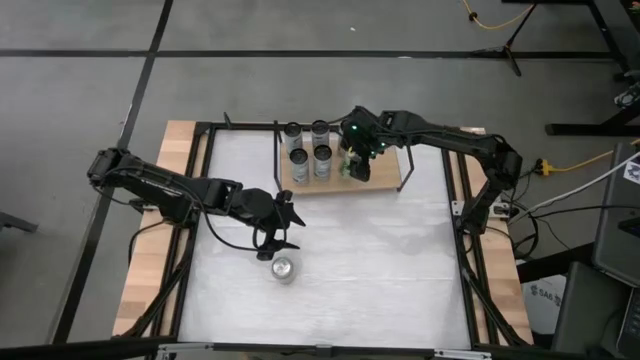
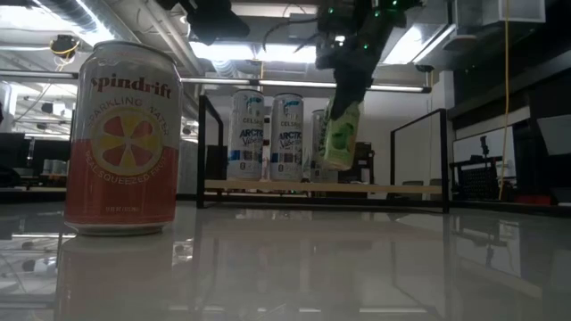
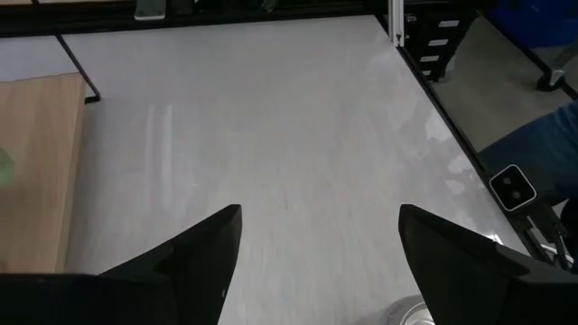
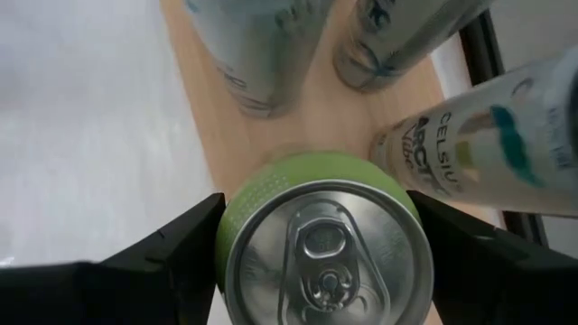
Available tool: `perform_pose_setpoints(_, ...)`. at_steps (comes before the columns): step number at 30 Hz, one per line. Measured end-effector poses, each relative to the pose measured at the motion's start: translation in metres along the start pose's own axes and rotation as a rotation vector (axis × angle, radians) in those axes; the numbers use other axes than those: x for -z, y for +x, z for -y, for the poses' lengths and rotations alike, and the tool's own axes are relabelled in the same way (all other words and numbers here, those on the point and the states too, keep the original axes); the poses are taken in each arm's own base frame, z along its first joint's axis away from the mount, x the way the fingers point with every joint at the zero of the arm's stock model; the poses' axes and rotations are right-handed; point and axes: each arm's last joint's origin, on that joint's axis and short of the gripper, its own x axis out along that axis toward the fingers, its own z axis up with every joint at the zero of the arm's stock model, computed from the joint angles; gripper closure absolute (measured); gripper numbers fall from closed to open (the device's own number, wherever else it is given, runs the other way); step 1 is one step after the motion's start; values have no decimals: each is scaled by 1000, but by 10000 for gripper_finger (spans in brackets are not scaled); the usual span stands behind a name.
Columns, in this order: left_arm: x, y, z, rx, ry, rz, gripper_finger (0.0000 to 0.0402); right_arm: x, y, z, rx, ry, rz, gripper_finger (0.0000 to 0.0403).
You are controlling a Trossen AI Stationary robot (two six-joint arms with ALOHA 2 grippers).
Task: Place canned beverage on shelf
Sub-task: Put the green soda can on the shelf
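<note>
The right gripper (image 1: pixel 357 160) is closed around its load; the left gripper (image 1: pixel 283 232) hangs with fingers apart.

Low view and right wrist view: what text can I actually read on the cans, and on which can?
"spindrift", "SPARKLING WATER": red can on the table.
"CELSIUS", "ARCTIC Vibe": white cans on the shelf.
"CELSIUS", "Vibe": white can beside the green can.
Green can: label unreadable.
Red can's small print: too blurred.

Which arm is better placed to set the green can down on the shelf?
The right. Its hand already grips the green can above the shelf, beside the five cans there. The left hand is open, over the table near the Spindrift can.
</note>
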Motion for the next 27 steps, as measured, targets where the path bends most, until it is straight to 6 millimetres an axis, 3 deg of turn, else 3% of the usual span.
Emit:
perform_pose_setpoints(9, 0, 0, 0, 0, 0, 4, 110, 1, 26, 2, -11, 4, -73, 107)
perform_pose_setpoints(27, 0, 0, 0, 0, 0, 5, 110, 0, 32, 2, -13, 3, -82, 91)
